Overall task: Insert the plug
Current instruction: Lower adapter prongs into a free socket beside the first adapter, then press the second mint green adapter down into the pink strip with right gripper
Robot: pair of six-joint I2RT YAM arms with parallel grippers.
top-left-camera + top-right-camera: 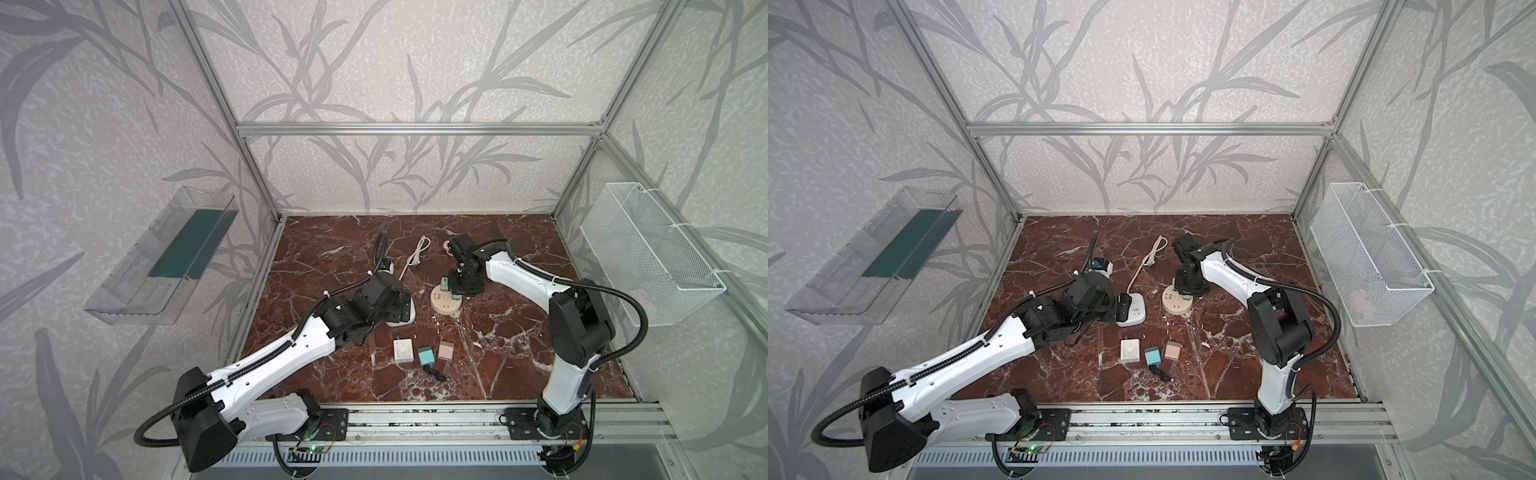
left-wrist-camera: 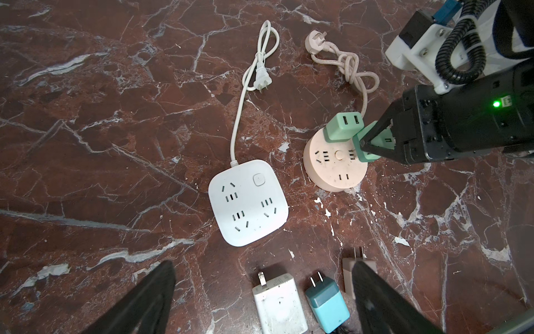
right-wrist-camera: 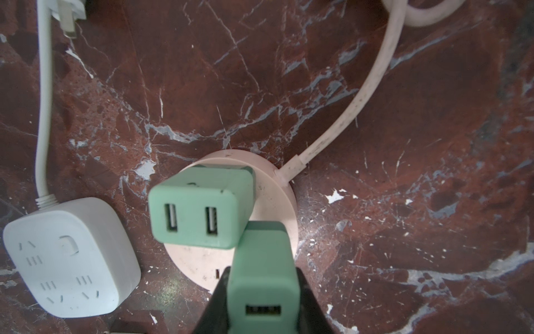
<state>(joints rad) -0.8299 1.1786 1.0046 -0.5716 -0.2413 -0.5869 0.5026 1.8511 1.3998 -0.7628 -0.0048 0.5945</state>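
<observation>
Already one green plug (image 2: pixel 342 127) sat in the round socket (image 2: pixel 332 173). My right gripper (image 2: pixel 364 146) clamped a second plug (image 3: pixel 261 260) at its edge, seemingly not seated yet. Left gripper (image 2: pixel 264 289) spread, empty.

A red-brown marble desk (image 1: pixel 519 332) is seen from above, inside a metal frame (image 1: pixel 415 129) with leaf-patterned walls (image 1: pixel 415 62). The left gripper (image 1: pixel 398 306) hides most of a white square power strip (image 1: pixel 410 319). The right gripper (image 1: pixel 460 290) points down over a round beige power strip (image 1: pixel 444 306), where a green plug (image 1: pixel 444 285) stands and a second green plug (image 1: pixel 456 297) peeks out from under it. Nearer the front lie a white charger (image 1: pixel 403 350), a teal charger (image 1: pixel 426 356) and a pink charger (image 1: pixel 446 350) in a row.
</observation>
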